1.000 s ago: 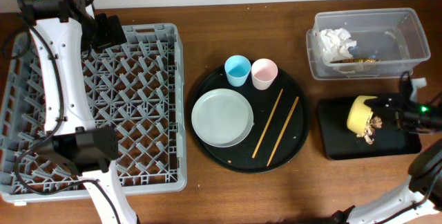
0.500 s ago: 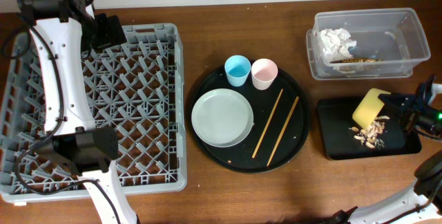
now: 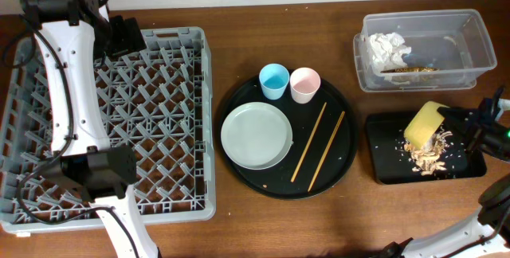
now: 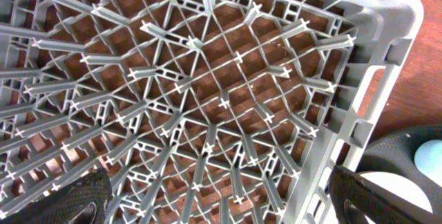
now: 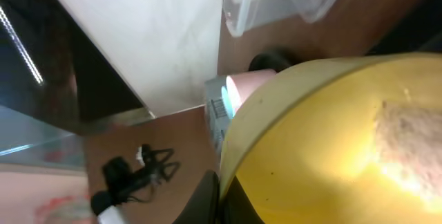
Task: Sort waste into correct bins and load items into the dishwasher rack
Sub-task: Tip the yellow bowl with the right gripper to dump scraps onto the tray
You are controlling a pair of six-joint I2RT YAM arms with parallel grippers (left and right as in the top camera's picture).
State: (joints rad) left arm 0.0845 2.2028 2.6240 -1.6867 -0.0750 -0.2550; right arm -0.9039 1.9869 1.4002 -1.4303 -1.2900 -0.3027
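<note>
Bowl point(image 3: 423, 123), yellow, is tipped on edge over the black tray point(image 3: 386, 162), with the right gripper point(image 3: 448, 121) clamped on it. Scraps point(image 3: 426, 156) lie heaped on that tray just below the bowl. Behind, the tub point(image 3: 478, 43) holds a napkin point(image 3: 388, 47) and a wrapper point(image 3: 410, 70). The left gripper point(image 4: 221, 203) hangs over the far corner of the rack point(image 3: 203, 130), jaws wide apart, holding nothing. Plate point(image 3: 256, 135), blue cup point(image 3: 273, 80), pink cup point(image 3: 304, 84) and two chopsticks point(image 3: 308, 142) sit on the round tray point(image 3: 239, 178).
</note>
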